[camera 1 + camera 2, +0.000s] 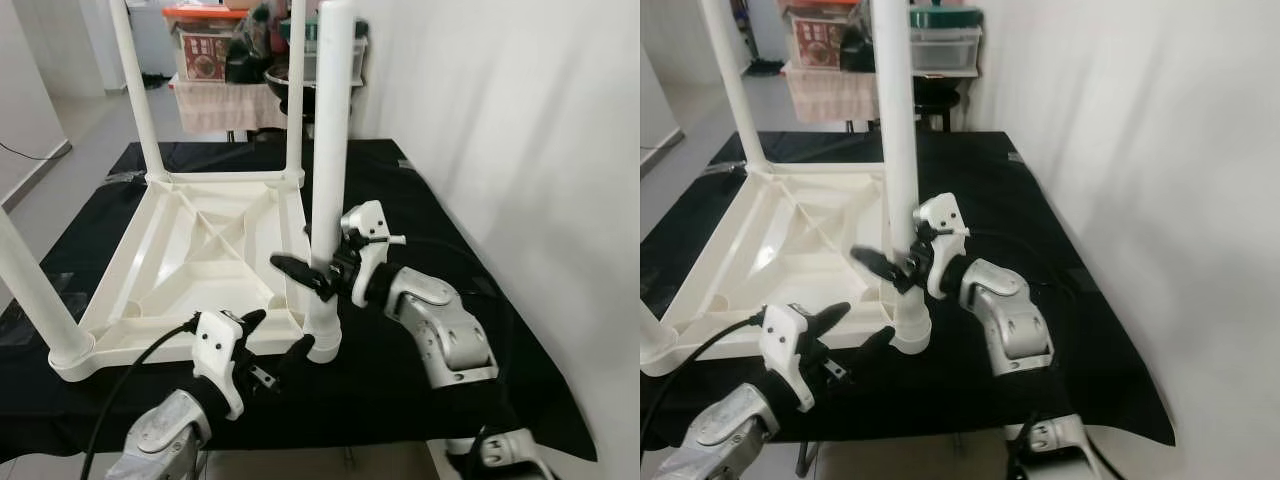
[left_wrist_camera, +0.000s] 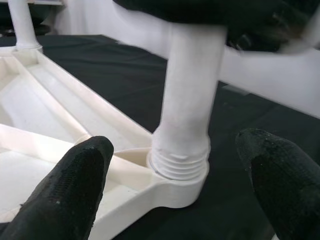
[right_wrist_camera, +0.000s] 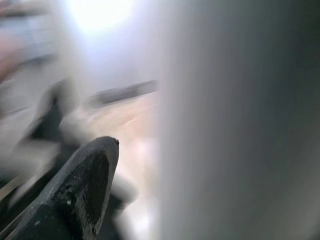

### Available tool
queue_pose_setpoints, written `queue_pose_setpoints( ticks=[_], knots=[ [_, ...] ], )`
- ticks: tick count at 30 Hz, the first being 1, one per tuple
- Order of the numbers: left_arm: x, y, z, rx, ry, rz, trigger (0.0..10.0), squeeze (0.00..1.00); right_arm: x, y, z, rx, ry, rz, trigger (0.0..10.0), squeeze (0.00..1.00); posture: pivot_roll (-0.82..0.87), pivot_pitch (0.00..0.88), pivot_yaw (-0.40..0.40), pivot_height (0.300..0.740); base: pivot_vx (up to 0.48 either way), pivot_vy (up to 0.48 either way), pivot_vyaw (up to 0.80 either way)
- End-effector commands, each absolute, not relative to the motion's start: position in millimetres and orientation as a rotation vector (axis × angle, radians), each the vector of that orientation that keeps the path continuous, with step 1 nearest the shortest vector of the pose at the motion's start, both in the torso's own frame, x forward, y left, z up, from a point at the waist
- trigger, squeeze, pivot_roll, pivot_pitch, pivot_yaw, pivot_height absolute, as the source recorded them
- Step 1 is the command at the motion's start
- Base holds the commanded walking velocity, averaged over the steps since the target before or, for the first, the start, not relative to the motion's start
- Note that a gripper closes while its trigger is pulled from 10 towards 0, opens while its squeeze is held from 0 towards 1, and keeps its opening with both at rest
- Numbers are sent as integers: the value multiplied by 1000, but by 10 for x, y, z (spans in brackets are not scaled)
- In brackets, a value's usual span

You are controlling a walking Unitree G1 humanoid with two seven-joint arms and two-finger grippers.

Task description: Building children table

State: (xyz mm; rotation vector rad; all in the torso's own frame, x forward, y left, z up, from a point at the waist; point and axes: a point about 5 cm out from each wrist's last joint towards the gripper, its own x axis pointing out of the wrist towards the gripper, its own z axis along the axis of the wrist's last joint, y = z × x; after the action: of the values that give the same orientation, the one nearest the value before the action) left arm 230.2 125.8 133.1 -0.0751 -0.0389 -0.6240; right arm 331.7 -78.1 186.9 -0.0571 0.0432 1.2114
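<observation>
White table [image 1: 190, 250] upside down on black cloth [image 1: 400, 380] at frame centre, legs upward, right gripper [image 1: 318, 268] open around the near leg [image 1: 328, 180] mid-frame, left gripper [image 1: 272, 345] at lower centre, fingers spread either side of its threaded socket [image 2: 180, 172].

The white plastic table [image 1: 190, 260] lies upside down on the black cloth, ribbed underside up. The near-corner leg [image 1: 328, 150] stands upright in its socket, threads still showing.

black-covered table [image 1: 420, 215], upturned white children's table [image 1: 200, 262]
</observation>
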Motion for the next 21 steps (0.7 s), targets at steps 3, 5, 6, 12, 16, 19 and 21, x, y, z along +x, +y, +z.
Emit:
queue_pose_setpoints(
  ticks=[3, 5, 6, 12, 16, 19, 21],
  knots=[
    [2310, 1252, 1317, -77, -43, -616, 10000, 0, 3326, -725, 1842, -84, 48, 1343, 10000, 0, 54, 0, -82, 740, 0, 0, 0],
    [2314, 1235, 1317, -70, -46, -611, 10000, 0, 3408, -708, 1835, -51, 65, 1342, 0, 0, 51, 0, -87, 740, 0, 0, 0],
    [2314, 1235, 1317, -70, -46, -611, 10000, 0, 3408, -708, 1835, -51, 65, 1342, 0, 0, 51, 0, -87, 740, 0, 0, 0],
    [2328, 1198, 1317, -73, -52, -609, 10000, 0, 3436, -728, 1843, 5, 53, 1359, 0, 0, 42, 0, -91, 740, 0, 0, 0],
    [2337, 1178, 1321, -81, -55, -612, 10000, 0, 3426, -789, 1828, 23, 53, 1358, 0, 0, 22, 0, -88, 740, 0, 0, 0],
    [2344, 1161, 1322, -87, -56, -617, 10000, 0, 3452, -866, 1800, 17, 58, 1330, 0, 0, 7, 0, -87, 740, 0, 0, 0],
    [2342, 1156, 1325, -87, -55, -621, 10000, 0, 3493, -966, 1763, 0, 67, 1212, 0, 0, -3, 0, -83, 740, 0, 0, 0]
  ],
)
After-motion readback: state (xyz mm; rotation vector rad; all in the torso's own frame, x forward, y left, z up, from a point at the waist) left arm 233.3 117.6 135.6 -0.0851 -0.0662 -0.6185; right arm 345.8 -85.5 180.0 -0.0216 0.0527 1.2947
